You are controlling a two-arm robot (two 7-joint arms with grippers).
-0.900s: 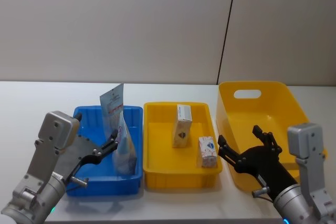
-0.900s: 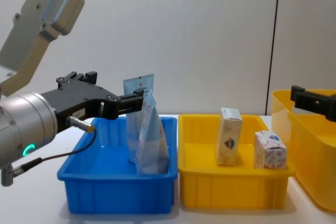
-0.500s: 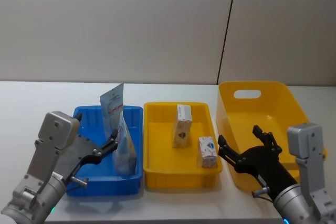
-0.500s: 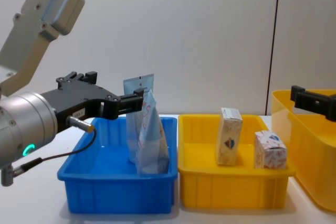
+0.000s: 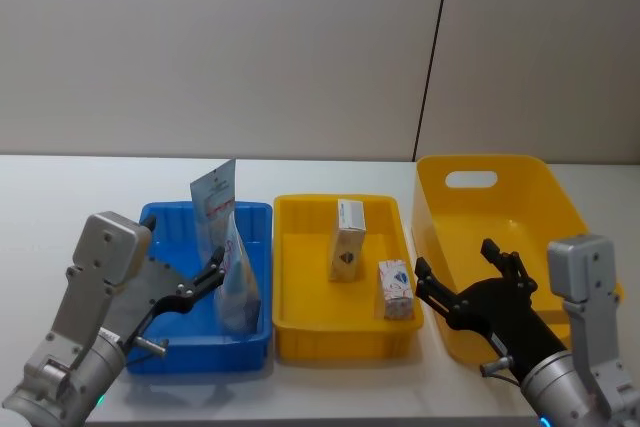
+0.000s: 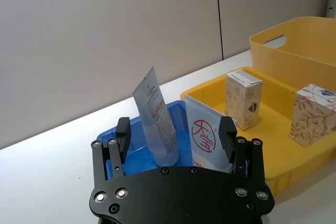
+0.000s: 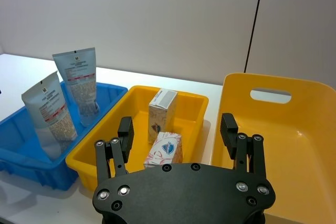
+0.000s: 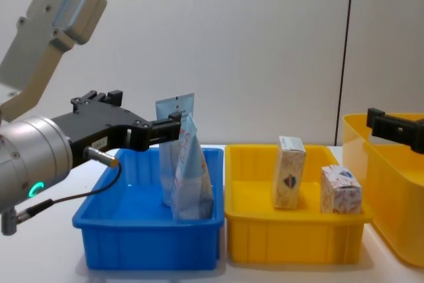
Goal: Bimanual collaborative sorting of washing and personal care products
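Plastic, soft and slick, the two pale blue tubes stand crimp-up in the blue tray, just ahead of our left gripper, whose jaws stand apart. We judge them light and squashy, so we would pinch gently across the flat upper body. Our right gripper, also spread, hovers with the stiff, crushable cartons just ahead.

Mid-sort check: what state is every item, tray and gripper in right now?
Rear tube: standing on end in blue tray.
Front tube: standing on end, same tray.
Tall carton: upright in yellow tray.
Short carton: upright, same tray.
Yellow bin: empty.
Left gripper: open, at the tubes.
Right gripper: open, by the bin.
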